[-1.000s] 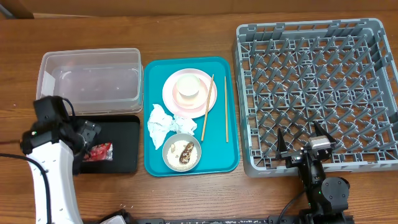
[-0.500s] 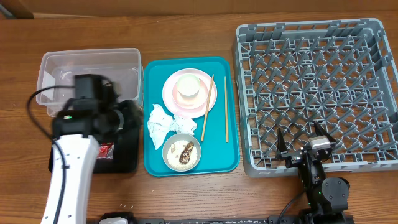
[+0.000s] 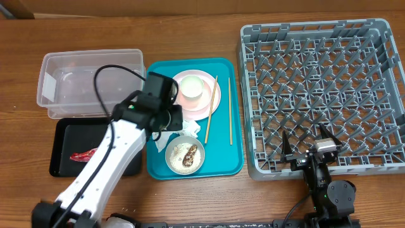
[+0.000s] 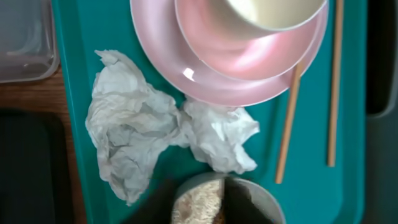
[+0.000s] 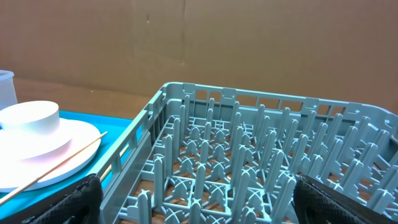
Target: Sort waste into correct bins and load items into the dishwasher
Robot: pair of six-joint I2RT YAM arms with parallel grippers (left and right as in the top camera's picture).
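A wood-grain table (image 3: 190,31) carries everything. At far left sits the clear tub (image 3: 43,82), with the black tray (image 3: 63,130) in front of it holding the red-and-white wrapper (image 3: 83,154). The left gripper (image 4: 198,202) hangs over the teal serving tray (image 3: 221,149), fingers apart and holding nothing, above crumpled napkins (image 4: 137,134), the pink plate (image 4: 161,50) and a grey-white bowl (image 3: 185,155) of rice. Two chopsticks (image 3: 230,111) lie on the tray's right half. The grey dish rack (image 3: 319,82) follows. The right gripper (image 3: 305,140) rests spread wide at the rack's near edge. A brown board wall (image 5: 186,43) stands behind.
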